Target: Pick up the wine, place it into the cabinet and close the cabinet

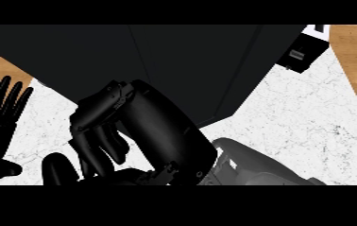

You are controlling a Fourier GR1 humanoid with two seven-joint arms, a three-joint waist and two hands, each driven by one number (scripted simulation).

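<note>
A large black cabinet (188,64) fills the upper middle of the frame, its dark panels narrowing to a corner just right of the frame's centre. No bottle can be made out anywhere, so where the wine is cannot be told; if it stands inside the cabinet, the darkness hides it.

The right hand (129,126) looms very near the camera in the lower middle of the frame, black against the black cabinet. Its back and knuckles face up and to the left, and its fingers (105,142) hang downward, bent at the knuckles and curled toward the palm. Whether they close on anything cannot be told, because the hand covers whatever might lie within it and the tips merge with the dark shapes at the lower edge. Its grey forearm (258,166) enters from the lower right of the frame.

The left hand (10,111) shows at the left edge, open, with its fingers straight and pointing up; the thumb pokes in lower down at the same edge. It rests apart from the cabinet.

The white marbled surface (300,116) lies bare on the right side and again at the lower left, between the two hands. A wooden strip (345,50) runs along the upper right corner, and another wooden patch shows at the far left, beside the cabinet.
</note>
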